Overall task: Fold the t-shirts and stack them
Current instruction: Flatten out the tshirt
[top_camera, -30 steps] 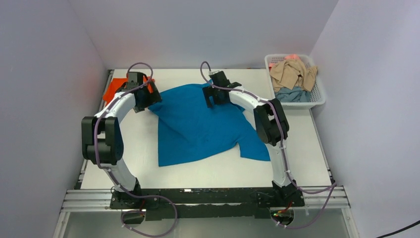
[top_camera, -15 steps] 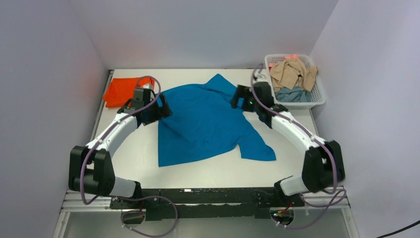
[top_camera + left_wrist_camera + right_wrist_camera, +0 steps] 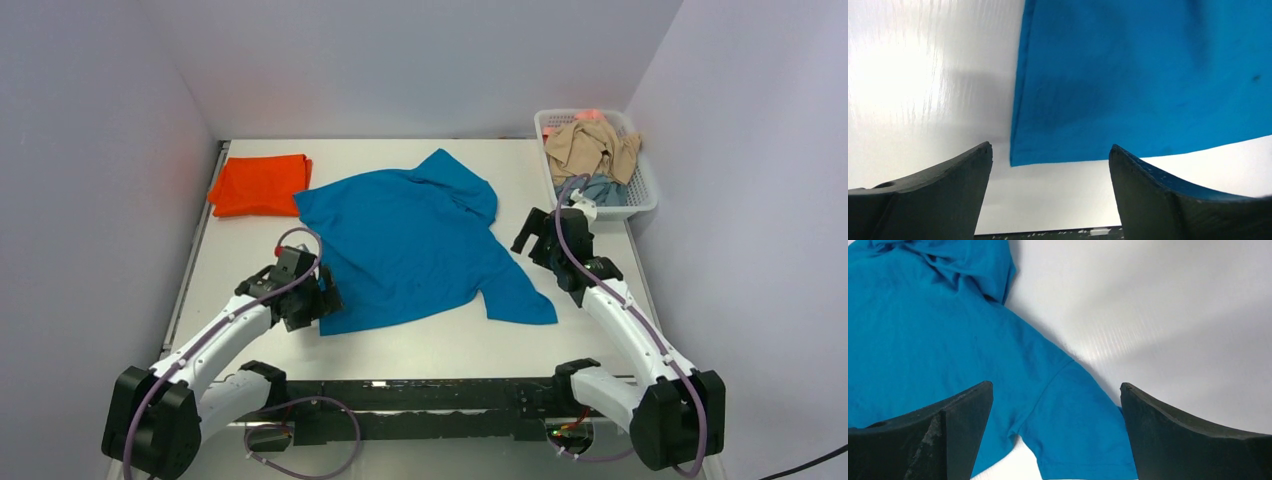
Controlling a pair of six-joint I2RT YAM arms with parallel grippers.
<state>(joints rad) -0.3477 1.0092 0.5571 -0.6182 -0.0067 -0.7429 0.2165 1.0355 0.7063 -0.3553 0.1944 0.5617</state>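
The teal-blue t-shirt (image 3: pixel 410 240) lies spread out and a little rumpled across the table's middle. The orange-red t-shirt (image 3: pixel 260 184) lies folded at the back left. My left gripper (image 3: pixel 318 303) is open and empty by the blue shirt's near left corner; in the left wrist view that corner (image 3: pixel 1020 157) lies just beyond my open gripper (image 3: pixel 1050 152). My right gripper (image 3: pixel 532 238) is open and empty to the right of the shirt; in the right wrist view the shirt's right sleeve (image 3: pixel 1078 430) lies between my open jaws (image 3: pixel 1057 390).
A white basket (image 3: pixel 640 200) at the back right holds a beige garment (image 3: pixel 592 148) and a dull grey-blue one (image 3: pixel 604 189). Grey walls close in the table on the left, back and right. Both arm bases sit on the rail at the near edge.
Both arms have pulled back from the far side toward the near edge. The blue shirt now lies let go and spread flat, and the orange-red shirt is fully uncovered.
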